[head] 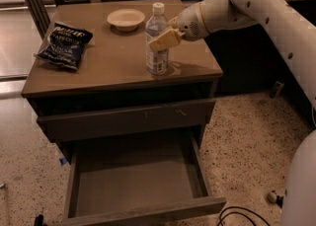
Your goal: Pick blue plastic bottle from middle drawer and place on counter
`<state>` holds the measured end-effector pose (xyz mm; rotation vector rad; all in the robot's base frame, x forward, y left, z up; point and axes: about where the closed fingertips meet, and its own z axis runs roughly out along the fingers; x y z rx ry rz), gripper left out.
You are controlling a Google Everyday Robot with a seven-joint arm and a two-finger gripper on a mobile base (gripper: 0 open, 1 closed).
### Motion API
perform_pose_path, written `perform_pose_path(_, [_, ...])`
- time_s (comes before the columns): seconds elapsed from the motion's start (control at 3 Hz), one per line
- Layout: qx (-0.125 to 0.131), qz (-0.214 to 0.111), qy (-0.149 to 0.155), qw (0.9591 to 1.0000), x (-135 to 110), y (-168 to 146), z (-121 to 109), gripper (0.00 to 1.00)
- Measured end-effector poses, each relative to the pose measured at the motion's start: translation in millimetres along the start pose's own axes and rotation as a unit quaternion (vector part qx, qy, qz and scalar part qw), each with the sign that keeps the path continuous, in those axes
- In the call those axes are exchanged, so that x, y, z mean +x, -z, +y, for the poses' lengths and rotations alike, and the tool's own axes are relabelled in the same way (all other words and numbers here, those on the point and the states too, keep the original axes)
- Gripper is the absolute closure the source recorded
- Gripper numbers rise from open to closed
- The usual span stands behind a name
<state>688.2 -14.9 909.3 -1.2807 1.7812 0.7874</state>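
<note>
On top of the wooden drawer cabinet, the flat tan-brown counter (108, 69) carries the small clear plastic bottle with a white screw cap and pale bluish label band (157, 55). The bottle stands upright, right of the counter's middle and closer to its near edge than its far one. Reaching in from the right, the white robot arm (237, 3) brings its tan-padded gripper (164, 40) against the bottle's upper body, just above the label. Whether the gripper clamps the bottle or merely sits around it cannot be told. Just beyond the bottle, to its left, sits a shallow cream bowl (126, 18), and a dark blue crinkly snack bag (64, 46) lies well apart at the counter's left side. Below the counter, a drawer front with pale scratch marks (128, 119) is nearly closed. Under it the wide grey-brown wooden middle drawer (143, 214) is pulled far out toward the near side, above the speckled floor (247, 136).
</note>
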Motion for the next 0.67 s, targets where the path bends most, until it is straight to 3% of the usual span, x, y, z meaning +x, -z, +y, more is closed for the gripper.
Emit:
perform_pose_path(0.33, [0.0,0.0,0.0,1.0,0.0,0.0,0.0,0.0])
perform_pose_path(0.67, [0.0,0.0,0.0,1.0,0.0,-0.1,0.0,0.0])
